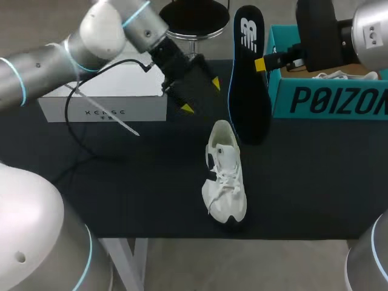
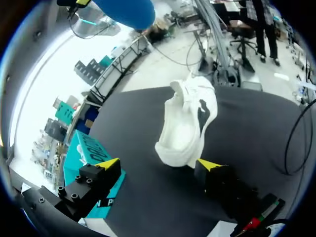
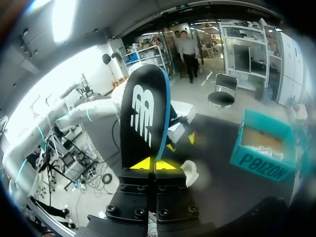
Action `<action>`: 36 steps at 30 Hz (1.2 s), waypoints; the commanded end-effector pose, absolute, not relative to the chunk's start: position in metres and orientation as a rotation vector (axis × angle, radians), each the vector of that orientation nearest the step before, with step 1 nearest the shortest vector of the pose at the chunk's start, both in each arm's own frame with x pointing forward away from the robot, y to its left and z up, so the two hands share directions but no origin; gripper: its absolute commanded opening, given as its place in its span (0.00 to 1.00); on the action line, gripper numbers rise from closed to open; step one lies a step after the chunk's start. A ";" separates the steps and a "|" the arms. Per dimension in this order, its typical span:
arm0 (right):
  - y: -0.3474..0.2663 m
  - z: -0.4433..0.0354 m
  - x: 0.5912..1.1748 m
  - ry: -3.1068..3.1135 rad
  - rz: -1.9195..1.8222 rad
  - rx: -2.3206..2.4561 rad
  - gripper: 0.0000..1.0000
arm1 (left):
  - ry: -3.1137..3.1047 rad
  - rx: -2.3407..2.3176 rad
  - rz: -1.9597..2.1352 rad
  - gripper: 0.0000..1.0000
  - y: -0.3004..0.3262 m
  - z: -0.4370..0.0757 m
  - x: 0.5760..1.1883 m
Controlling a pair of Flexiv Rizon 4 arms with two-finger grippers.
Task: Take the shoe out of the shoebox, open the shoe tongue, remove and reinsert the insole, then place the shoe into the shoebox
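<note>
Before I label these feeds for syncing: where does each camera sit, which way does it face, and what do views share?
Head view: above and behind, looking down on the table; both arms enter, left gripper open, right gripper holding the insole.
Left wrist view: on the left wrist, facing along its fingers toward the shoe.
Right wrist view: on the right wrist, facing the gripped insole; left arm beyond.
Shared: all show the teal shoebox.

**Right wrist: insole clamped, standing upright**

Right gripper (image 3: 154, 163) pinches the black insole (image 3: 143, 116) by its side near mid-length, with the blue edge and white logo showing. White shoe (image 3: 190, 173) lies on the dark table (image 3: 224, 197) just past the fingers. Left gripper (image 3: 181, 143) sits beyond it, tips apart. Open teal shoebox (image 3: 259, 165) is off to the side with something white inside.
</note>
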State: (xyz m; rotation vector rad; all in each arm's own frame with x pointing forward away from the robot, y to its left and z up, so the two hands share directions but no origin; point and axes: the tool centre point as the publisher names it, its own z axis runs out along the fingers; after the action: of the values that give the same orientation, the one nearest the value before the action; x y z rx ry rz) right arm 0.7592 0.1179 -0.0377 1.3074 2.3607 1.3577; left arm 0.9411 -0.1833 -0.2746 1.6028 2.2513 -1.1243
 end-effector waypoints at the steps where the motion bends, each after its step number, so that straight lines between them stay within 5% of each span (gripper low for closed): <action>1: 0.121 -0.039 0.762 2.361 1.355 1.310 0.00 | 1.691 0.742 -1.694 1.00 -0.133 -0.274 0.929; 14: 0.121 -0.039 0.762 2.361 1.355 1.310 0.00 | 1.498 0.421 -1.850 1.00 -0.078 -0.302 0.907; 36: 0.121 -0.039 0.762 2.361 1.355 1.310 0.00 | 1.422 0.531 -1.900 1.00 -0.087 -0.294 0.893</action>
State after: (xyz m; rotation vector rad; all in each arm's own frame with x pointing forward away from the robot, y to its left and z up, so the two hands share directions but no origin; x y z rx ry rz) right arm 0.7592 0.1180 -0.0378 1.3074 2.3608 1.3575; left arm 0.8961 -0.0834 -0.2973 0.5437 1.5705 -1.9749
